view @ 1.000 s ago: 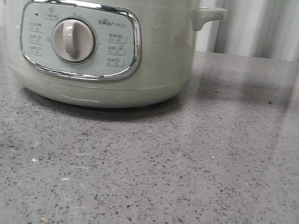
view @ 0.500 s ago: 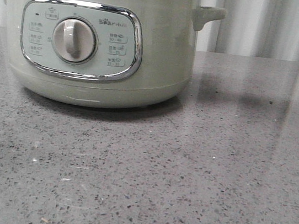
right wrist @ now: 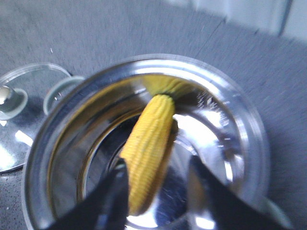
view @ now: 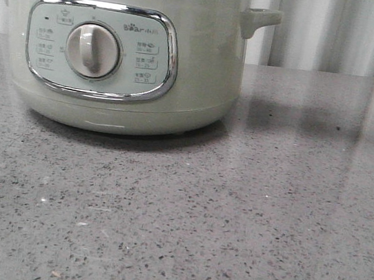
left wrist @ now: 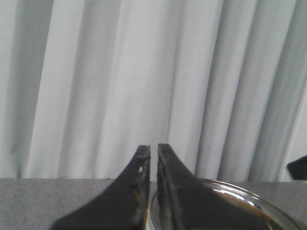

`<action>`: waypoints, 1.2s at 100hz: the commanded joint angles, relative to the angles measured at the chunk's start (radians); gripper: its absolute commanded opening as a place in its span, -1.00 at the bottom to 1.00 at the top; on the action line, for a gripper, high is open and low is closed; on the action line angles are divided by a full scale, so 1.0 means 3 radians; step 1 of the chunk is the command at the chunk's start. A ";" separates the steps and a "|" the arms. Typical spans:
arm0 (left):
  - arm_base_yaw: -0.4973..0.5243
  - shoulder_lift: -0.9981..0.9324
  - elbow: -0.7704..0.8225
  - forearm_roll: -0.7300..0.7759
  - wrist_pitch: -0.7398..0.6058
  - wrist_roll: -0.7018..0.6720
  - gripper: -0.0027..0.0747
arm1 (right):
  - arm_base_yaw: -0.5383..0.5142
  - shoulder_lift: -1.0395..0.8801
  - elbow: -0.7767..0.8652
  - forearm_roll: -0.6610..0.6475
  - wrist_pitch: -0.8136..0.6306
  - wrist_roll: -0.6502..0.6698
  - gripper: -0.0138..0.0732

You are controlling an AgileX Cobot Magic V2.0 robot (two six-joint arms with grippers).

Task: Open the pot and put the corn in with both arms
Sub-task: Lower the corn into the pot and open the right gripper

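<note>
Corn (right wrist: 147,151) lies inside the open pot (view: 126,55), seen between our right gripper's (right wrist: 158,184) jaws, which stand spread on either side of the cob; whether they touch it we cannot tell; the glass lid (right wrist: 21,112) rests on the worktop (view: 246,211) beside the pot; our left gripper's (left wrist: 153,153) jaws are nearly together, gripping nothing; half a second ago yellow showed above the rim in the front view, now none; grey speckled stone, pale curtain (left wrist: 144,72) behind.
</note>
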 commanded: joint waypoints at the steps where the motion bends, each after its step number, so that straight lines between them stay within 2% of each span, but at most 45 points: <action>1: -0.0023 -0.0115 -0.0011 0.0029 -0.0046 0.0202 -0.98 | -0.0022 -0.0609 0.0125 -0.0209 -0.0192 -0.0081 -0.76; 6: -0.0023 -0.0243 0.0070 0.0162 -0.0039 0.0242 -0.98 | -0.0022 -0.0901 0.0345 -0.0320 -0.0282 -0.0081 -0.85; 16: -0.0023 -0.0472 0.0268 0.0346 -0.0039 0.0242 -0.98 | -0.0022 -0.1566 0.0902 -0.0700 -0.0498 -0.0081 -0.80; 30: -0.0023 -0.0685 0.0577 0.0346 -0.0039 0.0242 -0.98 | -0.0022 -0.2577 0.1772 -0.1153 -0.0773 -0.0081 -0.80; 54: -0.0023 -0.0709 0.0941 0.0314 -0.0037 0.0242 -0.98 | -0.0022 -0.3983 0.2907 -0.1218 -0.0916 -0.0049 -0.80; 81: -0.0023 -0.0703 0.1067 0.0306 -0.0037 0.0242 -0.98 | -0.0022 -0.4851 0.3337 -0.1282 -0.0969 -0.0049 -0.80; 120: -0.0023 -0.0703 0.1072 0.0306 -0.0037 0.0242 -0.98 | -0.0022 -0.4893 0.3344 -0.1282 -0.1028 -0.0049 -0.80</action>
